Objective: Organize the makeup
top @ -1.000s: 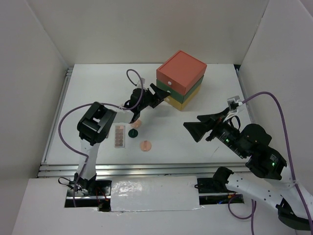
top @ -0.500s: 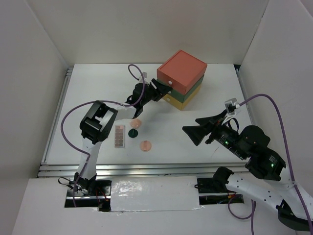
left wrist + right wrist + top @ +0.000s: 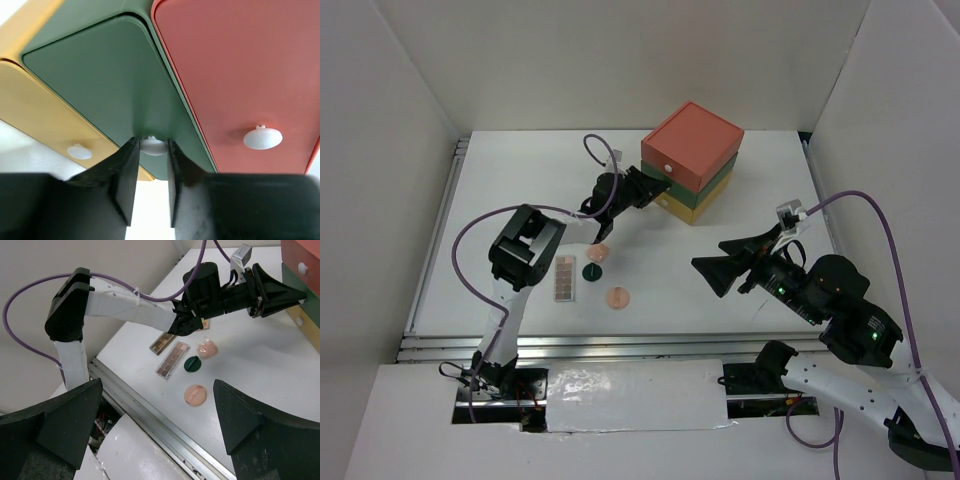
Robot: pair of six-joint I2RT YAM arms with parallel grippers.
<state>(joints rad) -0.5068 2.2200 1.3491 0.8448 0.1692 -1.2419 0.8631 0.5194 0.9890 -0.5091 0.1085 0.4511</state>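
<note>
Left hand [image 3: 150, 187]: fingers pinched on the white knob [image 3: 153, 145] of the green drawer [image 3: 100, 95] in the stacked drawer box [image 3: 692, 160].
Right hand [image 3: 712, 272]: spread wide, holding nothing, hovering above the tabletop [image 3: 520, 190].
Makeup: brown palettes [image 3: 172, 359], dark-green compact [image 3: 192, 363] and pink compacts [image 3: 195, 394] lie near the left arm; the square palette is probably hidden.
Step advice: pull straight outward, keeping the knob centred so it doesn't slip.
</note>
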